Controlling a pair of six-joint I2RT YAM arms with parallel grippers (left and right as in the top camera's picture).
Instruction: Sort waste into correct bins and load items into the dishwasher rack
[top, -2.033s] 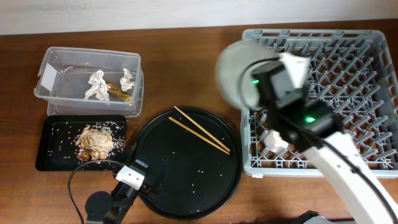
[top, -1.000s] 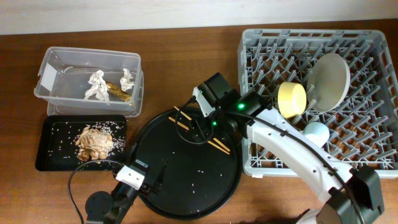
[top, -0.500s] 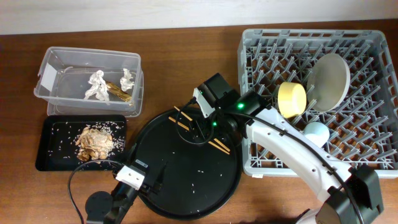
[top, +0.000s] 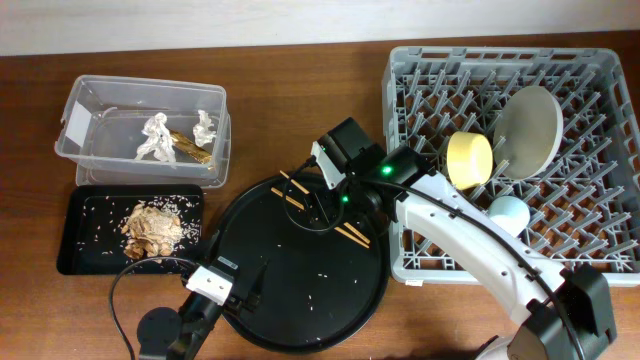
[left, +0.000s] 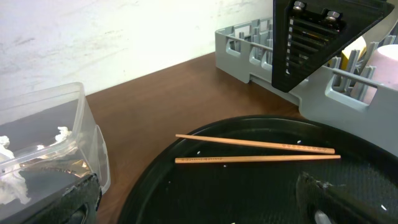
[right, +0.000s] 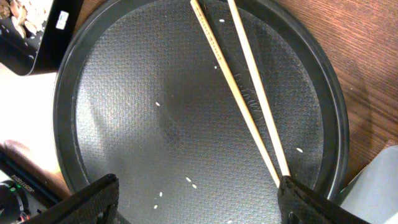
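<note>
Two wooden chopsticks (top: 352, 236) (right: 249, 99) lie side by side on the big round black tray (top: 300, 310). My right gripper (top: 325, 200) (right: 198, 199) hovers over them, open and empty, one finger on each side of the tray's middle. The left gripper (top: 245, 290) (left: 199, 208) hovers over the tray's near-left rim, open and empty, with the chopsticks (left: 258, 152) ahead of it. In the grey rack (top: 420, 262) stand the yellow bowl (top: 469, 160), the pale plate (top: 528, 132) and the blue cup (top: 508, 214). The pink cup (left: 384, 62) peeks from the rack's corner.
The clear tub (top: 90, 100) at the back left holds white paper scraps (top: 155, 137) and the golden wrapper (top: 190, 147). In front of it the shallow black tray (top: 80, 250) holds the food lump (top: 150, 228) and rice. Rice grains dot the round tray.
Two seconds ago the right arm held the plate over the rack. The plate now stands in the rack and the arm has moved left over the chopsticks, still for the last second.
</note>
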